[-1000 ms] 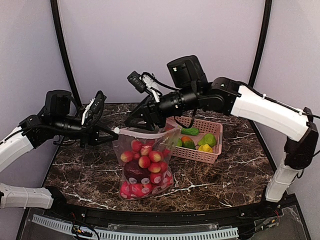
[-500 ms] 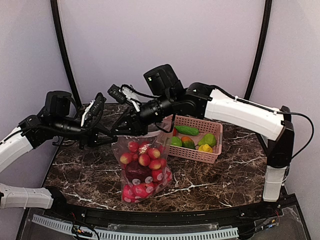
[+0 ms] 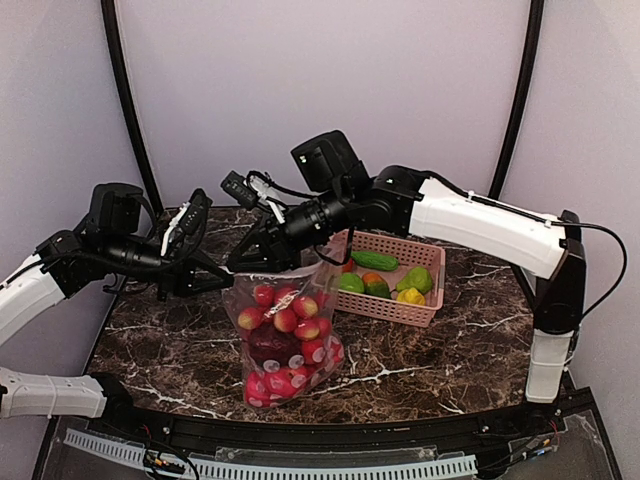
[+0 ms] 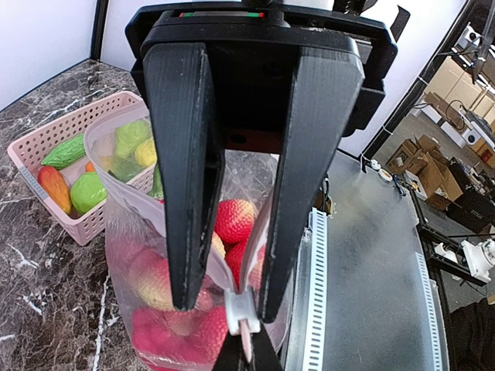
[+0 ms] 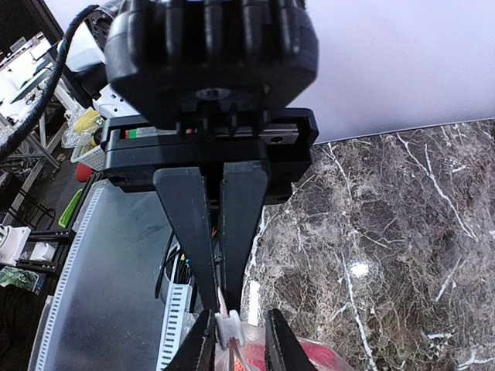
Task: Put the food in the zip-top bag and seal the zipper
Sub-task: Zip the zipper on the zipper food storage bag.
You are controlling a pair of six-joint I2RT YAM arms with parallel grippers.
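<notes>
Hanging just beside one pink basket (image 3: 395, 310), one zip-top bag (image 3: 290, 350) already holds roughly a dozen red toy fruits (image 3: 287, 321), mouth apparently unsealed. Two grippers meet at its corner farthest from the basket: left gripper (image 4: 230, 305) pinches the zipper, right gripper (image 5: 240, 344) is still part open around it. About five greenish pieces (image 3: 420, 280) sit in the basket.

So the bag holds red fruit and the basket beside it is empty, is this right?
No. The basket is not empty: the top view shows green, orange and yellow pieces in it. The bag does hold red fruit.
</notes>
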